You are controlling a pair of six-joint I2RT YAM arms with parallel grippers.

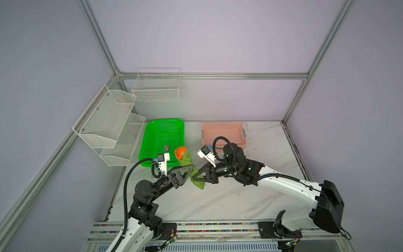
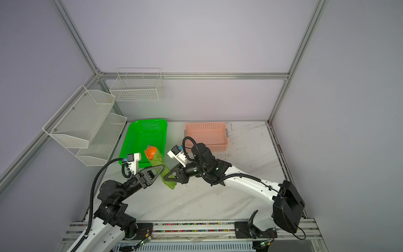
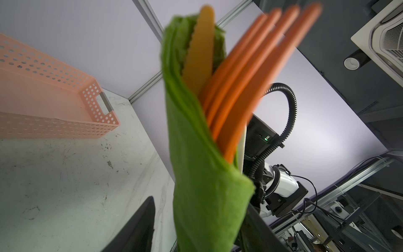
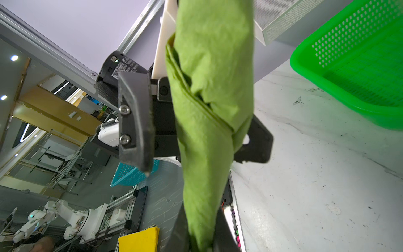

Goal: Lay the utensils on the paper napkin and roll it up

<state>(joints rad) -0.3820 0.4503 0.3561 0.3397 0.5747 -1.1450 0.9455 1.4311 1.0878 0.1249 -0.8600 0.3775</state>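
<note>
Olive-green paper is wrapped right round the load. The thin olive-green paper napkin (image 1: 187,161) is now a tight roll. The translucent orange plastic utensils (image 1: 181,152) (fork tines, serrated knife and round spoon bowl) poke out of its far end.

I judge the rolling done and the step in hand a pass between my arms. The roll stands tilted over the white marbled tabletop (image 1: 218,200), just beside the bright neon-green perforated plastic tray (image 1: 161,135).

My right claw (image 1: 195,176) is pinched tight on the roll's lower end. My left claw (image 1: 189,170) straddles the middle with its jaws apart, one finger clear of the paper.

Next, I reckon, the left claw must close on the roll without snagging a fold. The right must grip firmly enough that nothing slides out.
</note>
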